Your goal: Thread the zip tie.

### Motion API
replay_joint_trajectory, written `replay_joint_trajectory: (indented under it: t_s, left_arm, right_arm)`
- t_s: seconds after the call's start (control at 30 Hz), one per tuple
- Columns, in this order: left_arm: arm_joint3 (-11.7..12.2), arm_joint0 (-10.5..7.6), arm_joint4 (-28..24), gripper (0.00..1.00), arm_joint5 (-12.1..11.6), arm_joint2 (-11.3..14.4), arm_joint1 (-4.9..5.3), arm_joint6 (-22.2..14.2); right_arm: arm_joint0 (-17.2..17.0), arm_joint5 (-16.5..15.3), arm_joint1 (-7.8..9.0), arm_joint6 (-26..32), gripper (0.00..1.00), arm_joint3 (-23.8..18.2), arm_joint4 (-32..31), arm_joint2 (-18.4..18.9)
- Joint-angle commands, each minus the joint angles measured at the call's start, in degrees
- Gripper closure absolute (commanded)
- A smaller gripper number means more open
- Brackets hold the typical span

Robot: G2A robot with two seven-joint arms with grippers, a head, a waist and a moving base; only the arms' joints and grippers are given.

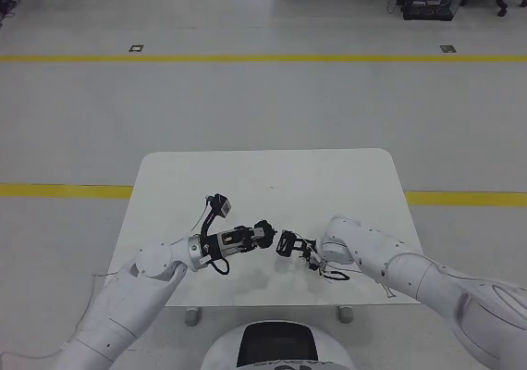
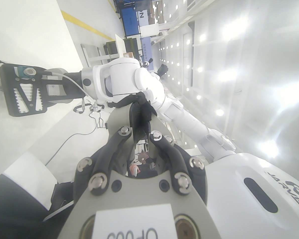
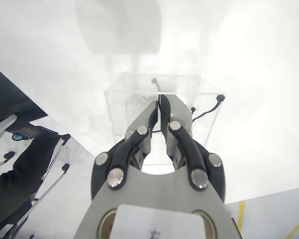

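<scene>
Top view first: your left gripper [image 1: 265, 236] points sideways and your right gripper [image 1: 288, 244] points down, near but apart, above the table [image 1: 356, 176]. It does not let you make out the tie itself.

Left wrist view: the left fingers are clenched on a bulky black bundle, which juts a little past the fingertips on both sides. The right gripper sits ahead of these tips and off to one side, so the two do not look lined up.

Right wrist view: the right fingers are pressed together on a thin black strand [image 3: 156, 84], probably the tie's tail, with its end poking just beyond the tips. Farther beyond them stands a clear box [image 3: 129, 93] holding spare ties [image 3: 220, 98].

For the threading, I judge you should keep both grips firm and swing the right tips round until the free end points straight at the left fingertips. Then close the gap slowly along the strand's own line, since a thin free end will likely bend if pushed at an angle.

The top view gives you the gap between the grippers. The wrist views give you each grip and how much sticks out.
</scene>
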Motion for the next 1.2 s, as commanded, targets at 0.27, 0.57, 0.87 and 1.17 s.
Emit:
replay_joint_trajectory:
  t_s: [0.27,0.57,0.87,1.17]
  left_arm:
    - [0.00,0.00,0.00,1.00,0.00,0.00,0.00,0.00]
    - [0.00,0.00,0.00,1.00,0.00,0.00,0.00,0.00]
    - [0.00,0.00,0.00,1.00,0.00,0.00,0.00,0.00]
    - [0.00,0.00,0.00,1.00,0.00,0.00,0.00,0.00]
  right_arm:
    - [0.13,0.00,-0.41,0.23,1.00,0.27,-0.24,0.00]
    - [0.06,0.00,0.29,-0.12,1.00,-0.92,-0.06,0.00]
    - [0.49,0.00,1.82,-0.18,1.00,-3.69,0.05,0.00]
    - [1.01,0.00,4.82,-2.37,1.00,-8.67,0.47,0.00]
